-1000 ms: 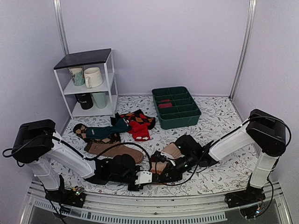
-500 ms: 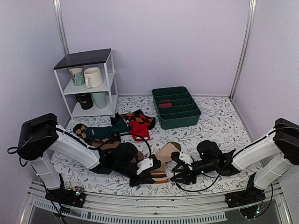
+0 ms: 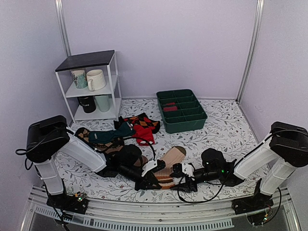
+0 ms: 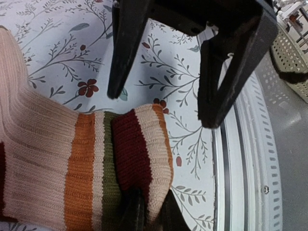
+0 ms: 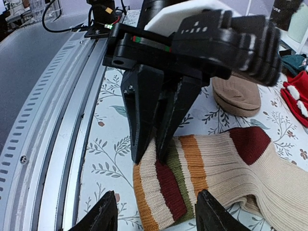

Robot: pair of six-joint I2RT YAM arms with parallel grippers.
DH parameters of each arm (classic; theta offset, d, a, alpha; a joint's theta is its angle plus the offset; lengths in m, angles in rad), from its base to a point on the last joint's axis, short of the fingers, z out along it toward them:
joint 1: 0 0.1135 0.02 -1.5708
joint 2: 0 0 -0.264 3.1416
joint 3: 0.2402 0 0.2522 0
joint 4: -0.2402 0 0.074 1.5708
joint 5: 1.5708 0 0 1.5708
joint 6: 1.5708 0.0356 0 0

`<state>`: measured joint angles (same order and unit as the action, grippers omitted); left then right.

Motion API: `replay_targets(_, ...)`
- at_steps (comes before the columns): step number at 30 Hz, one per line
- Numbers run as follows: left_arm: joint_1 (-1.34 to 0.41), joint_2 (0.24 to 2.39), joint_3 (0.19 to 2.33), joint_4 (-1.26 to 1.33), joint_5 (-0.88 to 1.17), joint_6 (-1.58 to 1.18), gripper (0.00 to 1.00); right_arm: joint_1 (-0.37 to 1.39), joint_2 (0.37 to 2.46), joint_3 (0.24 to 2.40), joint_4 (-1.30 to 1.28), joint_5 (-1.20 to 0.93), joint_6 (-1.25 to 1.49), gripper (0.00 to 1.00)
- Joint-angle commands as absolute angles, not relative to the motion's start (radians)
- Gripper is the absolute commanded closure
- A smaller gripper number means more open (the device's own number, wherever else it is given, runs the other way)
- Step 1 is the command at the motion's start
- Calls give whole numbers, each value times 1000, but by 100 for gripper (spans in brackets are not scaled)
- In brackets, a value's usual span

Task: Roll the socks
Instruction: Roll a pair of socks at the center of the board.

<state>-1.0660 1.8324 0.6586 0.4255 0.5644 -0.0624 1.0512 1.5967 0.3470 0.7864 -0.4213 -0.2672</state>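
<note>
At the far left a white shelf held some mugs. Next to it, other socks lay in a heap on the flowery table. The left gripper lay low near the front edge, and its two fingers were squeezed tight on the stripy end of the socks. The socks lay flat in the front middle of the table, with the plain peach part pointing toward the back. Just to the right, the right gripper faced the same stripy end. Its fingers were spread apart and held nothing. A green tray sat farther back.
</note>
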Motion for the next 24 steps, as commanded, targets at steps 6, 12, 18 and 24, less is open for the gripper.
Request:
replay_targets(6,-1069,1901,589,249,549,-91,100,1107,1694,405,719,-446,-269,48)
replay_targets(12,-1068,1904,586,256,551,-89,100,1114,1719,417,687,-382,-252,54)
replay_targets(18,-1069,1898,581,270,549,-91,100,1114,1752,462,584,-356,-234,68)
replay_targets(24,-1068,1866,571,314,542,-94,100,1114,1797,480,531,-340,-174,82)
